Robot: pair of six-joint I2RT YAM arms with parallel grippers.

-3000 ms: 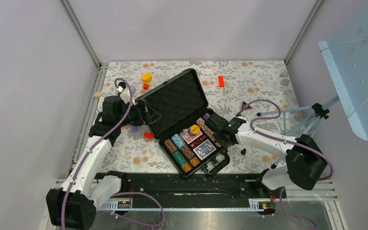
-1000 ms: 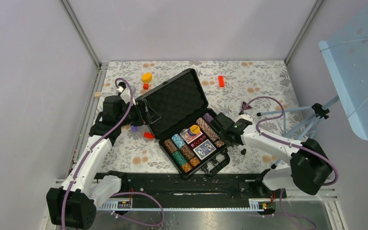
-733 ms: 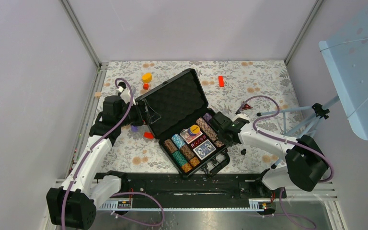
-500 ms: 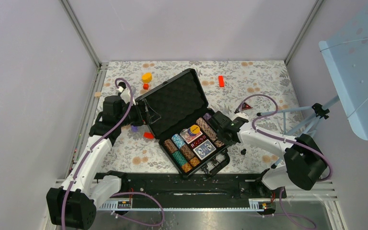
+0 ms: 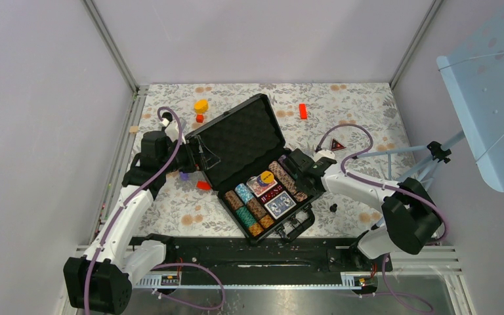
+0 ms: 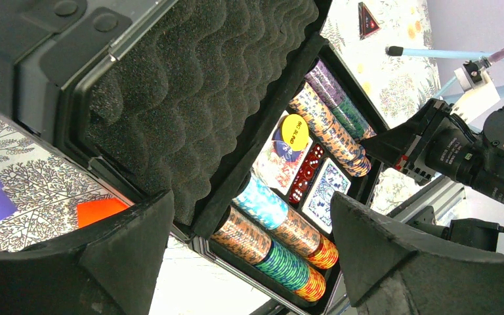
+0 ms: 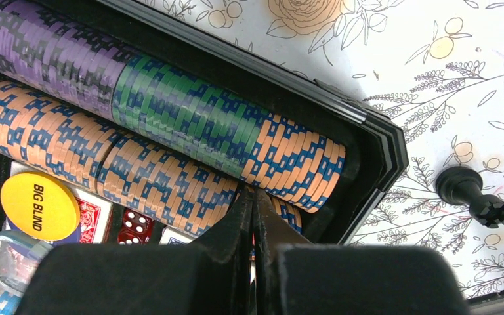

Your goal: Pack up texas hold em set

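Yellow block (image 5: 201,105), red block (image 5: 302,111) and black knob (image 7: 472,191) lie on the floral cloth (image 5: 361,105).

The left gripper (image 6: 249,213) had its fingers spread wide, holding nothing, facing the case (image 6: 52,59) and its foam lining (image 6: 197,98). Inside lay rows of chips (image 6: 328,130), a yellow disc (image 6: 293,132), red dice (image 6: 305,172) and a card deck (image 6: 325,193). A red block (image 6: 102,210) lay beside the case.
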